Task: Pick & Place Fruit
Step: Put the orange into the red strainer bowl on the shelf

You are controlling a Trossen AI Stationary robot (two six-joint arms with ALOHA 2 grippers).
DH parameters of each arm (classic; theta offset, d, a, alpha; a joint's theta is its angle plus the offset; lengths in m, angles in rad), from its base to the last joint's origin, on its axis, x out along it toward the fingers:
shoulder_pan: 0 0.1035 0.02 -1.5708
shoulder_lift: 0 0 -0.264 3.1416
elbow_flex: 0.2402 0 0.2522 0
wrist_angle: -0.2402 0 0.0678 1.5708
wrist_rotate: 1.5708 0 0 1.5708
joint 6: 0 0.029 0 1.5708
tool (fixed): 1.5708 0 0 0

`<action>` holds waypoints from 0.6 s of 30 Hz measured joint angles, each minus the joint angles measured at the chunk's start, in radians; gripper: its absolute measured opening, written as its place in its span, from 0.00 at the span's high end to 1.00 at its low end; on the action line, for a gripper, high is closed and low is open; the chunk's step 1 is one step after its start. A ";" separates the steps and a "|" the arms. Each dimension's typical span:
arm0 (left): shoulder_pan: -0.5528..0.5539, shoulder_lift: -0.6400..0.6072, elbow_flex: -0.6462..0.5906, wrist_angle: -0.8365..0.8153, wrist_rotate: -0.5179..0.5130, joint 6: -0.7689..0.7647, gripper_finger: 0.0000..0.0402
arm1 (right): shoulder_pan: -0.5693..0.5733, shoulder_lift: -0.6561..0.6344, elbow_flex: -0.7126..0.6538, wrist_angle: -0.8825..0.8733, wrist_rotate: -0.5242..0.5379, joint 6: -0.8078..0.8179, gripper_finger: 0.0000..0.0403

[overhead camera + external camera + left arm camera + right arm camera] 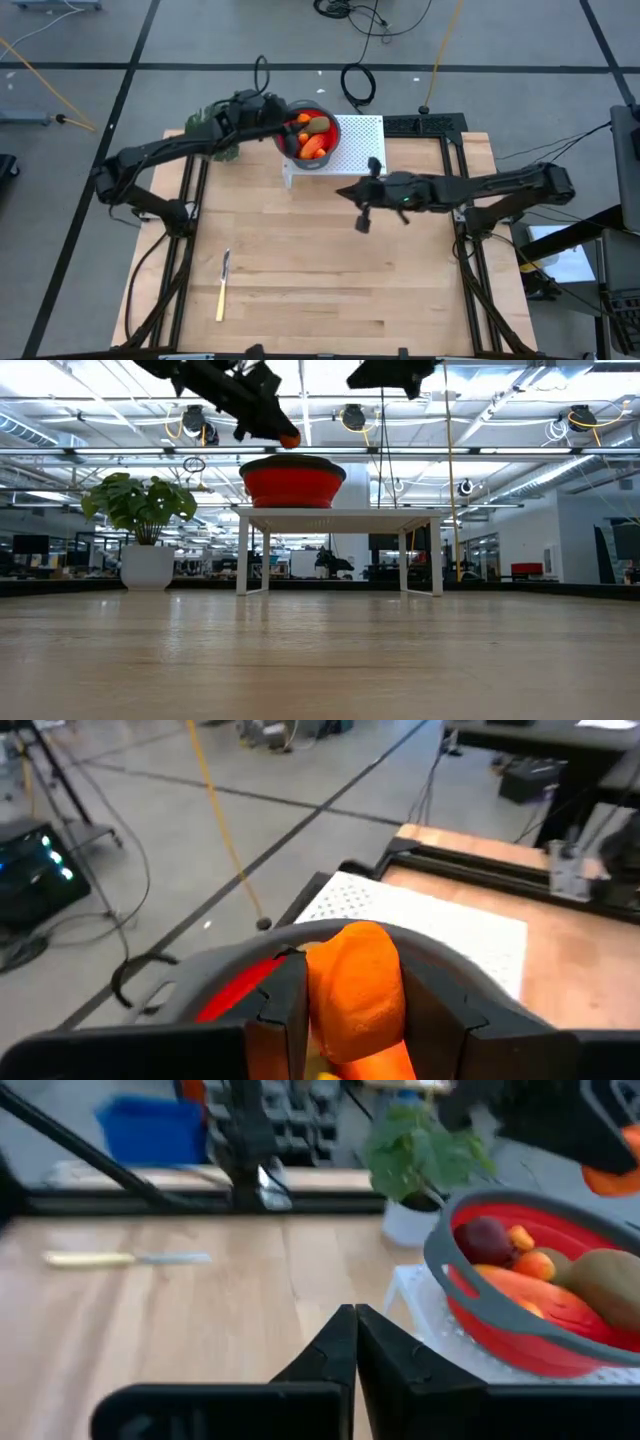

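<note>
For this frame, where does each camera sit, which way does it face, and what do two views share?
High: overhead, facing straight down on the table; both arms show, left claw over the red bowl.
Low: tabletop height, facing level toward the bowl on its white stand; arms enter from above.
Left wrist: behind the left claw, shut on an orange fruit piece.
Right wrist: behind the shut, empty right claw, facing the bowl.
High and right wrist share the yellow knife.

An open-plan lab: ceiling lights [350,415], floor cables [358,85], and distant desks [520,570].
</note>
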 joint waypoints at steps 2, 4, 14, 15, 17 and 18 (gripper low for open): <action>0.021 0.032 0.026 -0.014 0.000 -0.004 0.71 | -0.016 -0.060 -0.061 0.050 -0.035 0.002 0.99; 0.041 0.066 0.051 -0.024 0.000 -0.008 0.71 | -0.030 -0.114 -0.120 0.096 -0.040 0.002 0.99; 0.116 0.159 0.124 -0.120 -0.002 -0.090 0.71 | -0.088 -0.357 -0.340 0.152 -0.152 -0.002 1.00; 0.119 0.160 0.126 -0.120 -0.002 -0.099 0.71 | -0.097 -0.380 -0.359 0.152 -0.171 -0.003 1.00; 0.121 0.160 0.126 -0.123 -0.002 -0.123 0.71 | -0.113 -0.420 -0.393 0.150 -0.210 -0.003 1.00; 0.121 0.160 0.126 -0.126 -0.001 -0.138 0.71 | -0.122 -0.439 -0.408 0.152 -0.223 -0.004 1.00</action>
